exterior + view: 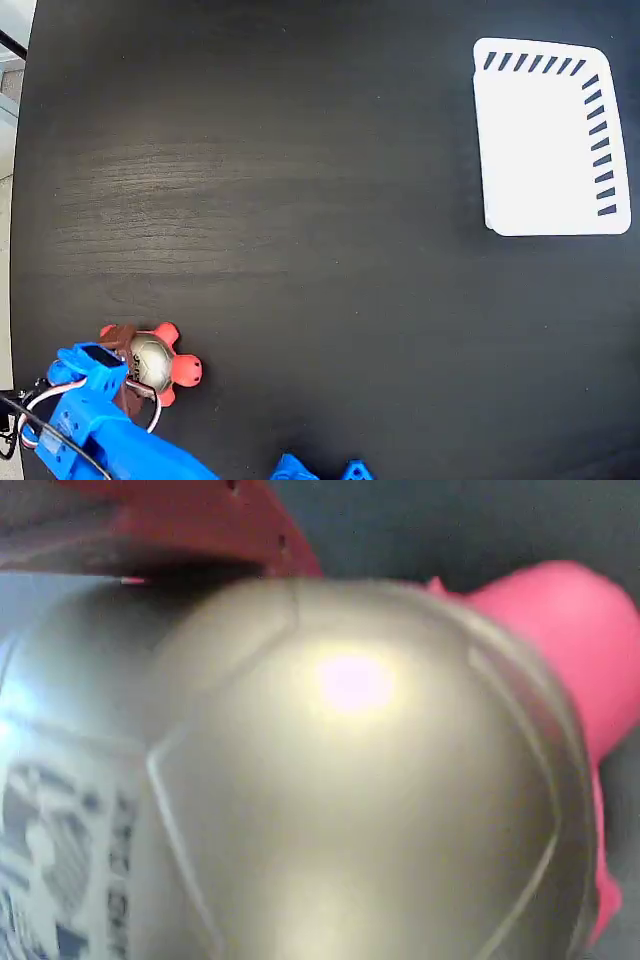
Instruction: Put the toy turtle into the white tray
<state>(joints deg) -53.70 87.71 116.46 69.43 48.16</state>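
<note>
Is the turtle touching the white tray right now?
Apart. The fixed view shows the toy turtle lower left, the white tray upper right, bare table between.

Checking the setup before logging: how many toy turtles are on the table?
1. The toy turtle sits near the lower left corner in the fixed view, at the blue arm's tip, far from the white tray. The arm could hide something small.

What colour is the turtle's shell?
Shiny gold-beige shell on the toy turtle, clearest in the wrist view.
</note>
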